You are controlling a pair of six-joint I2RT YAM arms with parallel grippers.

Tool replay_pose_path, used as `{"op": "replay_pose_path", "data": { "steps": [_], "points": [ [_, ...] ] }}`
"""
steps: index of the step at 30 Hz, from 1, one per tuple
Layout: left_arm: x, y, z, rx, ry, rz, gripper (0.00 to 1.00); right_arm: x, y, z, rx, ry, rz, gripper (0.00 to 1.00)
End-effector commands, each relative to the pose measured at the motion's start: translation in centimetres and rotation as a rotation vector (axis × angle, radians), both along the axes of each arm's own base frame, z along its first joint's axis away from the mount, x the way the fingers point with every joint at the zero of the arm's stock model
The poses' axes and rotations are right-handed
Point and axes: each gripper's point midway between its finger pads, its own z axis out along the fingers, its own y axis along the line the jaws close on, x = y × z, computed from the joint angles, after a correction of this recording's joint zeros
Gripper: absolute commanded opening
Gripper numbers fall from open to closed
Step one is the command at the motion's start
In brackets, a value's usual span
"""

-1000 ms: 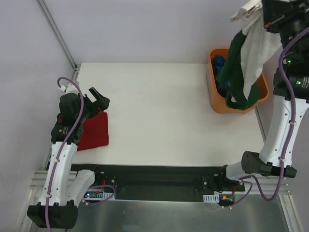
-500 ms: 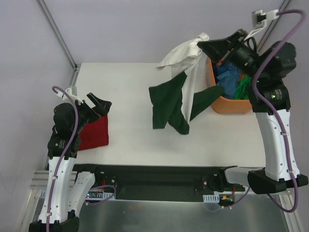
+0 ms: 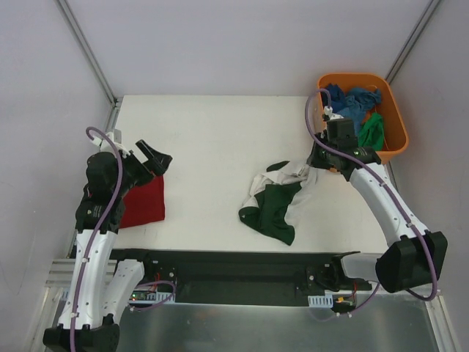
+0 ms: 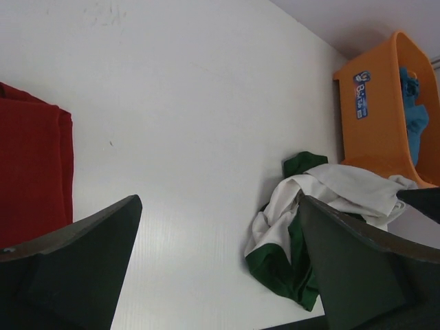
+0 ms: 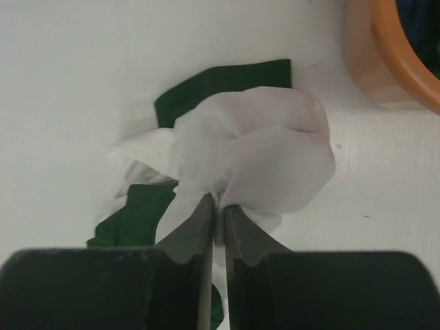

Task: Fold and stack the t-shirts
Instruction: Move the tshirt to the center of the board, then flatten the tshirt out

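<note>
The white and dark green t-shirt (image 3: 275, 202) lies crumpled on the table right of centre. It also shows in the left wrist view (image 4: 309, 220) and the right wrist view (image 5: 254, 151). My right gripper (image 3: 316, 161) is shut on a bunch of its white cloth (image 5: 218, 201) at the shirt's right end, low over the table. The dark red t-shirt (image 3: 143, 199) lies folded at the left edge; it also shows in the left wrist view (image 4: 31, 172). My left gripper (image 3: 155, 158) is open and empty above the red shirt's far right corner.
The orange tub (image 3: 396, 128) stands at the back right corner with blue (image 3: 352, 103) and green (image 3: 372, 132) shirts inside. It is close behind my right gripper. The table's left edge runs beside the red shirt.
My right arm has swung down and left from high above the tub, carrying the white and green shirt, and laid it crumpled on the table. The left gripper has barely moved.
</note>
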Motion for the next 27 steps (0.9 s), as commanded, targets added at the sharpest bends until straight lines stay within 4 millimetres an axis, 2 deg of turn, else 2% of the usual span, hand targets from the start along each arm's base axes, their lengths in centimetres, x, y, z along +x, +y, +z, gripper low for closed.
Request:
{"op": "replay_pose_path", "data": {
  "steps": [1,3,5,6,7,10,11,14,15,20,22,23,24,27],
  "points": [
    [0.5,-1.1,-1.6,-0.036,0.068,-0.057,0.99,-0.2,-4.1,-2.4,-0.196,0.051,-0.122,0.18],
    [0.5,-1.9,-2.2,-0.058,0.099,-0.102,0.99,-0.5,-4.2,-2.6,-0.207,0.064,-0.123,0.3],
    [0.4,-2.7,-2.7,-0.088,0.129,-0.142,0.99,-0.8,-4.3,-2.0,-0.196,0.053,-0.142,0.58],
    [0.6,-2.9,-3.5,-0.098,0.162,-0.153,0.99,-1.0,-3.9,-1.6,-0.191,0.046,-0.133,0.8],
    [0.6,-3.1,-4.0,-0.113,0.186,-0.162,0.99,-1.3,-3.7,-1.3,-0.189,0.044,-0.127,0.97],
    [0.6,-4.3,-5.9,-0.14,0.261,-0.19,0.99,-2.4,-3.5,-0.4,-0.19,0.021,-0.136,0.97],
    [0.2,-5.8,-6.2,-0.134,0.272,-0.24,1.0,-2.8,-3.5,-0.1,-0.187,0.009,-0.14,0.97],
    [0.0,-8.3,-8.2,-0.106,0.335,-0.287,0.99,-4.3,-3.9,0.5,-0.197,-0.016,-0.161,0.97],
    [-0.3,-10.2,-9.4,-0.11,0.382,-0.337,0.99,-4.6,-4.0,0.8,-0.191,-0.028,-0.174,0.97],
    [-1.0,-15.0,-13.2,-0.069,0.542,-0.447,0.99,-7.6,-6.7,2.4,-0.207,-0.093,-0.274,0.97],
    [-1.1,-17.4,-14.6,-0.04,0.608,-0.49,0.99,-8.6,-7.8,2.4,-0.224,-0.095,-0.307,0.97],
    [-1.2,-18.1,-16.2,-0.023,0.664,-0.503,0.99,-9.2,-8.7,3.1,-0.235,-0.128,-0.34,0.97],
    [-0.8,-19.1,-15.9,-0.021,0.662,-0.521,0.99,-9.8,-9.2,2.9,-0.249,-0.125,-0.351,0.97],
    [-1.4,-21.6,-17.7,0.004,0.733,-0.573,0.99,-10.8,-10.3,3.7,-0.254,-0.172,-0.386,0.97]
  ]
}}
